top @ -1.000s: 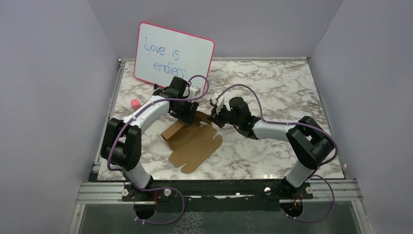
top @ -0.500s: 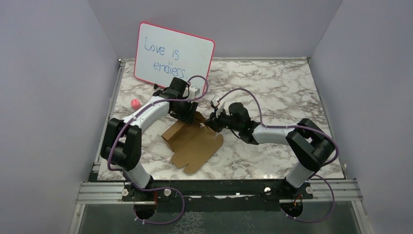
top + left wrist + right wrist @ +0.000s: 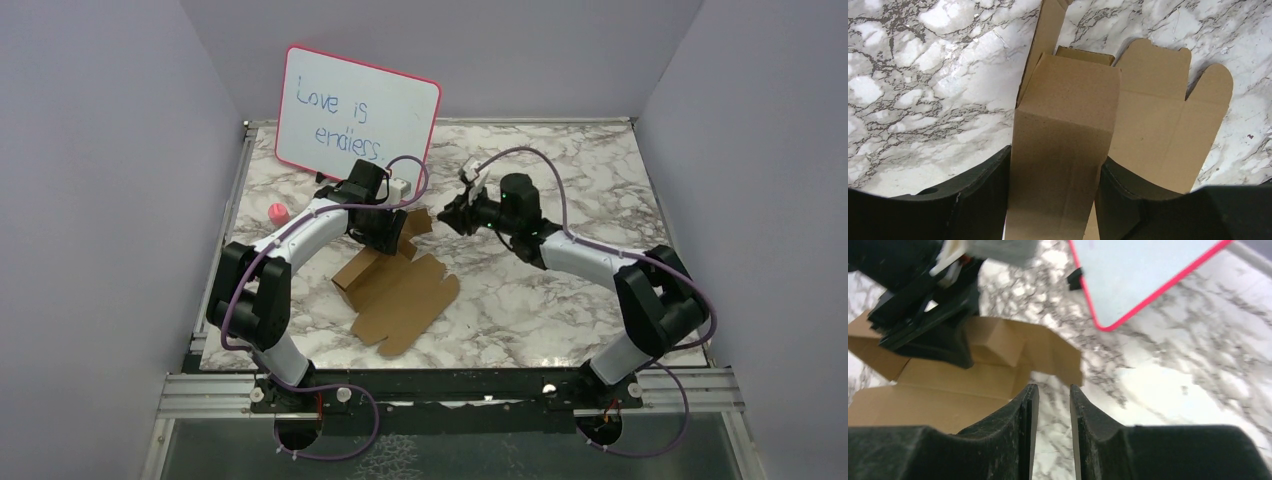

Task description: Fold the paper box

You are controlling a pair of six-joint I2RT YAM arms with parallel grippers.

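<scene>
Left claw clamped across raised folded section of paper box. Box left of table centre, flat flaps spread toward near edge. Right claw just beyond far flap, jaws narrowly parted, empty. Whiteboard at far left corner. Cardboard likely light, stiff, crush-prone, bending at creases; grip panels beside creases.

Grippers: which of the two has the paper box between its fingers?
The left gripper: a folded section of the paper box sits clamped between its fingers. The right gripper is off the cardboard, jaws slightly parted on nothing.
</scene>
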